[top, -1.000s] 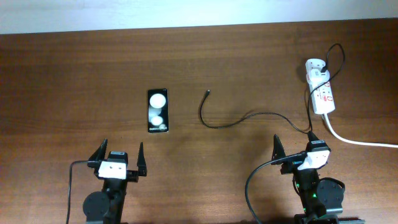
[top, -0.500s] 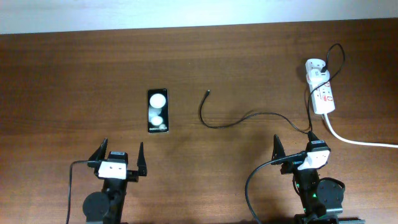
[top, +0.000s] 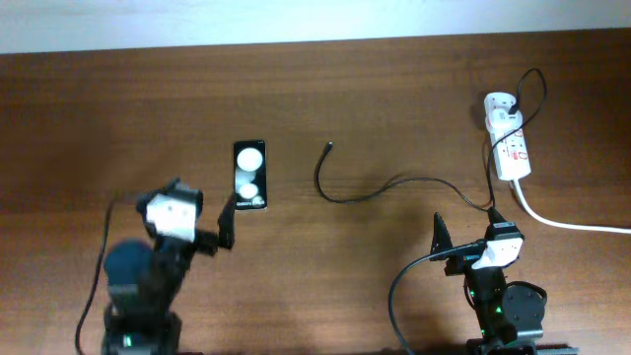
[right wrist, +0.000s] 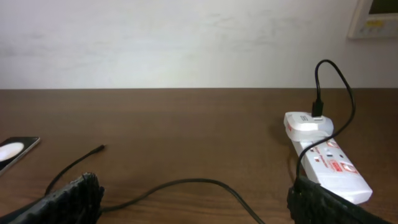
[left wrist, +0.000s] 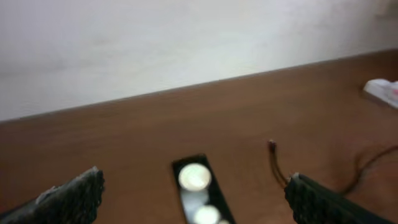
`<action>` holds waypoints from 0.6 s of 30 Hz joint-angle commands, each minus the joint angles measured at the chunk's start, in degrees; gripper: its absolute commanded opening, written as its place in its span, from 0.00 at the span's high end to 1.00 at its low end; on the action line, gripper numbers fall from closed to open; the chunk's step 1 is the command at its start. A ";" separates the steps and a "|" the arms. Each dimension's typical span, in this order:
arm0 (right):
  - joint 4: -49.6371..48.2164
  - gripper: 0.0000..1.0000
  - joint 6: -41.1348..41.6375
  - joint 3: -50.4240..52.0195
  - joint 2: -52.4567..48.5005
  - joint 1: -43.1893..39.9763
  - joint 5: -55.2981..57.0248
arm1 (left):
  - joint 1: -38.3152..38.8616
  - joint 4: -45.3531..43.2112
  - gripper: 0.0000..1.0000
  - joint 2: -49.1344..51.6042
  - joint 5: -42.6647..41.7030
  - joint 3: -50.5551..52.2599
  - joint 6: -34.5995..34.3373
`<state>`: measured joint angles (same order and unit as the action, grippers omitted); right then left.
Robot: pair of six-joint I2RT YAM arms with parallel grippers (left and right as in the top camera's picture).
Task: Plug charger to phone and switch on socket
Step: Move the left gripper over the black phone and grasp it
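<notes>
The black phone (top: 249,175) lies flat on the table, two white circles on its face. It also shows in the left wrist view (left wrist: 198,193) and at the left edge of the right wrist view (right wrist: 12,149). The charger cable (top: 340,196) lies loose, its tip (top: 329,147) right of the phone and apart from it. Its far end is at the white adapter (top: 501,104) on the socket (top: 514,151). My left gripper (top: 202,207) is open and empty just in front of the phone. My right gripper (top: 468,225) is open and empty over the cable (right wrist: 186,182), near the socket (right wrist: 326,165).
The socket's thick white cord (top: 572,225) runs off to the right edge. The table's far edge meets a white wall (right wrist: 186,37). The socket's end also shows at the right edge of the left wrist view (left wrist: 382,90).
My left arm has moved forward and up toward the phone and is blurred by motion. The right arm, phone, cable and socket have not moved.
</notes>
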<state>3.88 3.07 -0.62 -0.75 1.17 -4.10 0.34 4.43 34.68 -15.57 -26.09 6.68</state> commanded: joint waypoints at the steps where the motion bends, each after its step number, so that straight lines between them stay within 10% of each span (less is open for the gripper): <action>1: 0.24 0.01 0.35 0.31 0.33 0.37 -0.33 | -0.24 3.54 0.01 17.64 -6.73 -14.86 0.74; 10: 0.24 0.01 0.35 0.31 0.33 0.37 -0.33 | 1.95 37.31 0.01 64.63 -8.66 -59.43 3.65; 18: 0.24 0.01 0.33 0.31 0.33 0.37 -0.33 | 4.90 39.74 0.00 71.32 -5.75 -59.80 -4.04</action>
<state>3.86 3.09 -0.62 -0.80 1.17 -4.10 4.82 45.41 104.86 -23.64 -84.77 9.82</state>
